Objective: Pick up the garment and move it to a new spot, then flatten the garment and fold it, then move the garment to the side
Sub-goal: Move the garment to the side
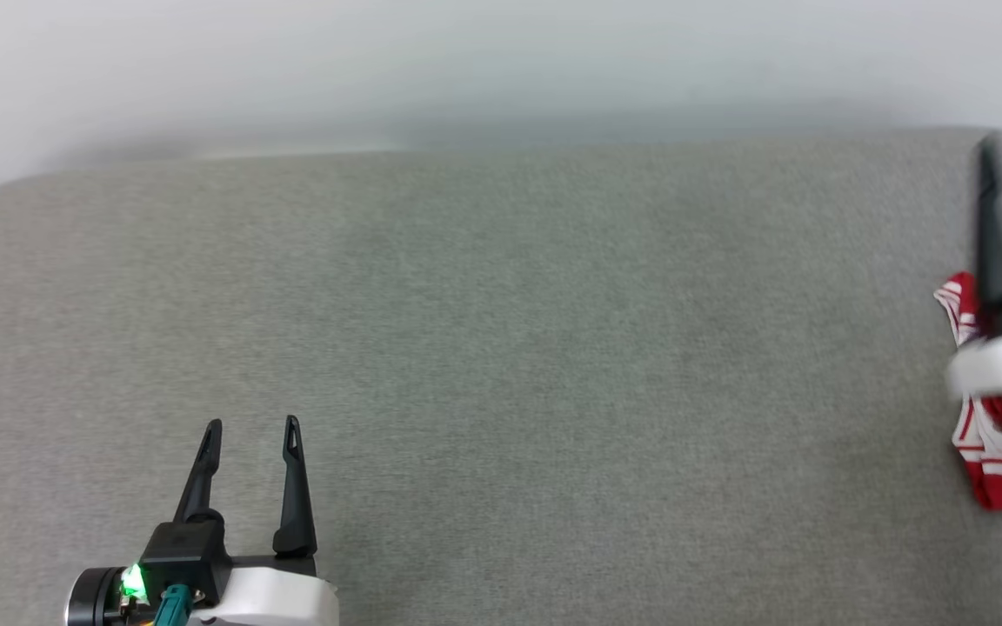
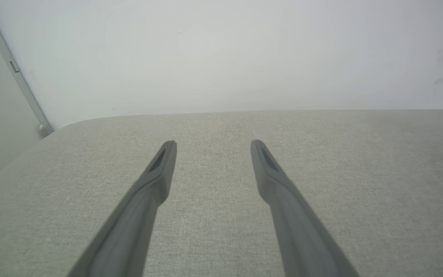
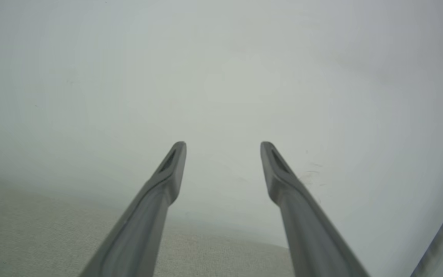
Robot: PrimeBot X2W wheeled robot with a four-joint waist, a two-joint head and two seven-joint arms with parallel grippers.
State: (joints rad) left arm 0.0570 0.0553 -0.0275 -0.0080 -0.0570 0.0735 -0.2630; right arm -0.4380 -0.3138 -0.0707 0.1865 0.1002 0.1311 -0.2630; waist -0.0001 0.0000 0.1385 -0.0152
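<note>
Lying bunched, one garment (image 1: pixel 979 448), left tool (image 1: pixel 250 423), right tool (image 3: pixel 223 144), both spread

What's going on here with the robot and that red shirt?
A two-armed robot faces a grey fabric surface. The garment, red and white, lies bunched at the surface's right edge, partly hidden behind the right arm. Neither gripper holds it: the right gripper is open with nothing between its fingers, pointing toward the pale wall, and the left gripper is open over bare fabric at the near left. Whether the garment is folded cannot be told.
</note>
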